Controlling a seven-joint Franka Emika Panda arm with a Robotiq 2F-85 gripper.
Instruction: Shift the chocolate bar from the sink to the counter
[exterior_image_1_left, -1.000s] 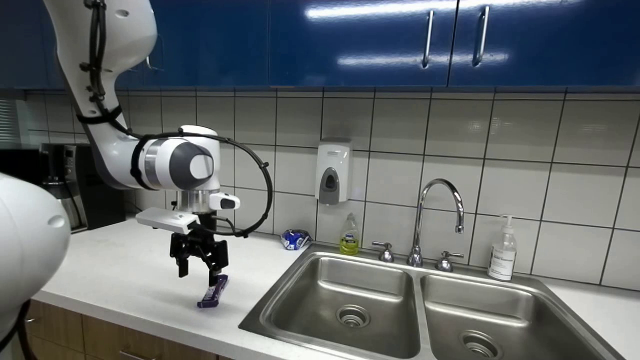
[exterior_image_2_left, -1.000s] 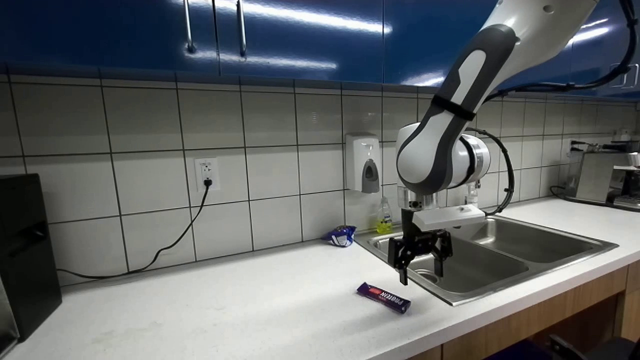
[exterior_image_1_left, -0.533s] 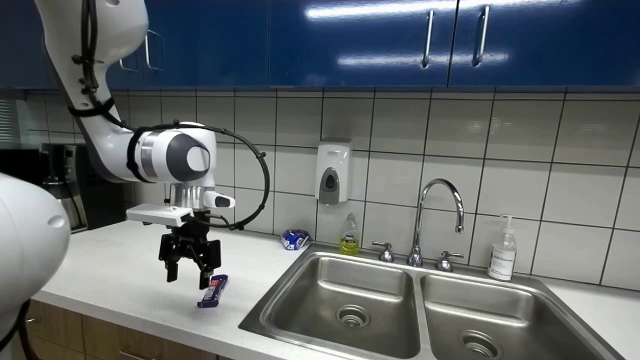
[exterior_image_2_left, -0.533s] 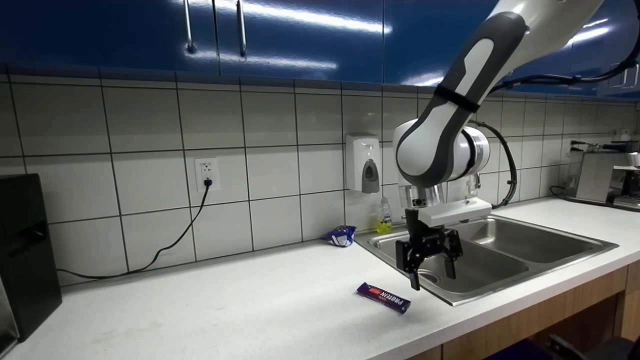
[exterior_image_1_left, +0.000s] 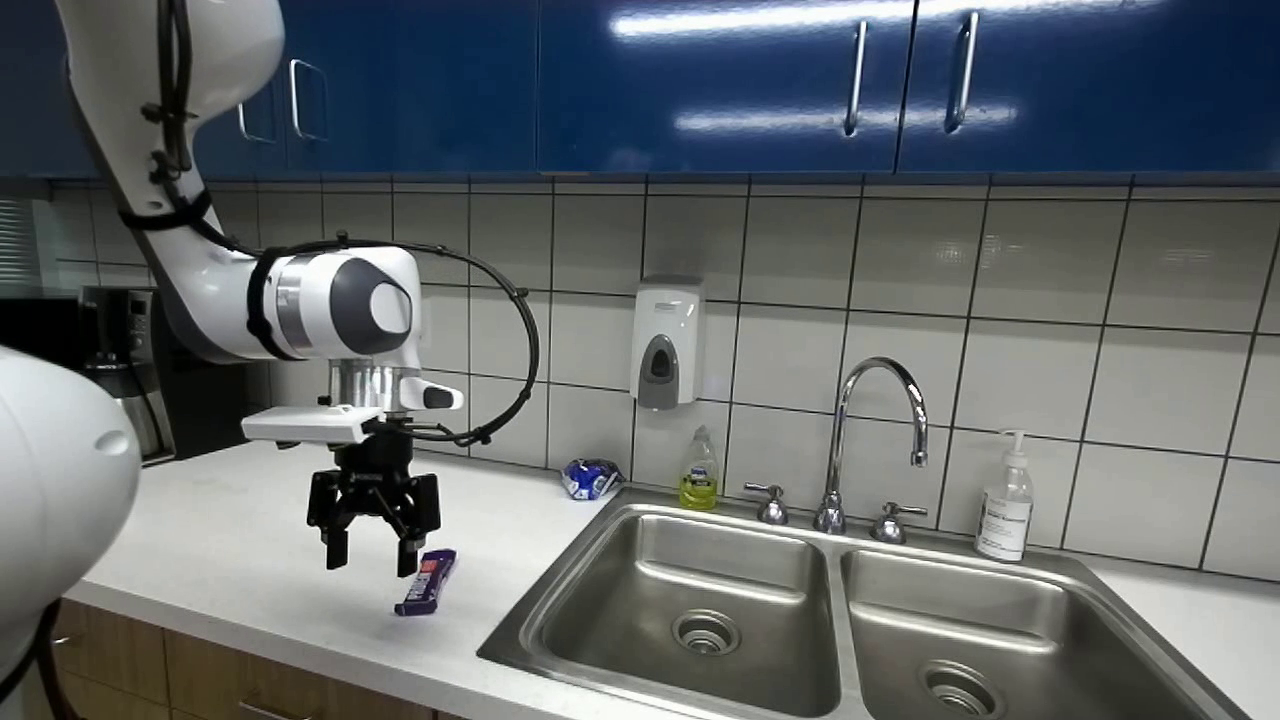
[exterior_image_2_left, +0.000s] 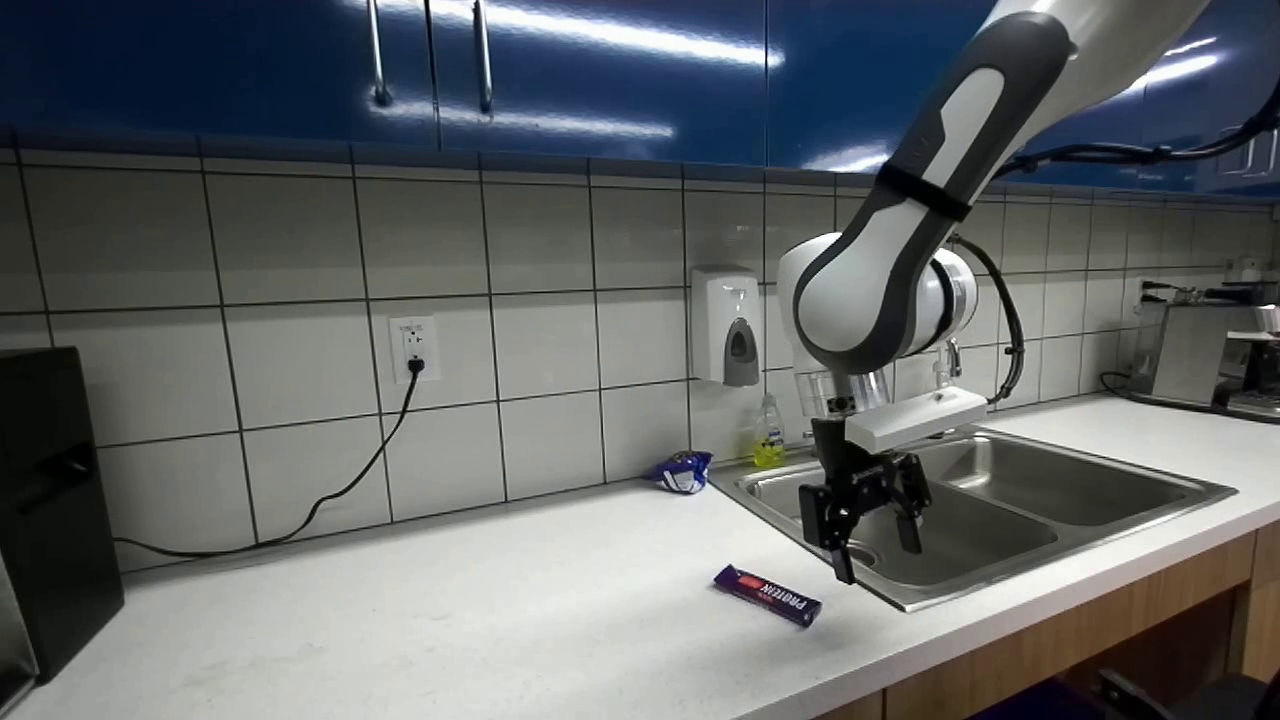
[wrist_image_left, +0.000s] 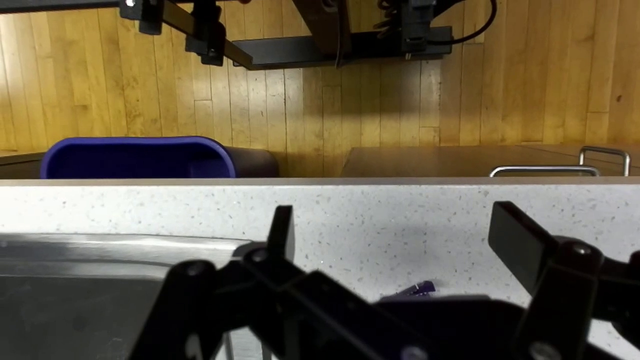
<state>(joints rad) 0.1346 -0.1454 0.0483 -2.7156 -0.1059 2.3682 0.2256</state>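
In an exterior view: gripper hangs over the table, jaws spread apart. On the table, nearer its front edge than its back edge, lies the chocolate bar, flat, purple wrapper, apart from the gripper and beside the sink. Blue packet at the back edge, by the sink's rear corner. Soap bottle upright on the sink's back rim.

In an exterior view: black box on the table, well apart from the sink. The chocolate bar lies askew to the front edge, "PROTEIN" lettering upward, near the sink's front corner.

Wrist view: jaws wide apart. One purple end of the chocolate bar shows past the gripper; rest hidden. Table's front edge runs straight across, purple bin and wood floor beyond.
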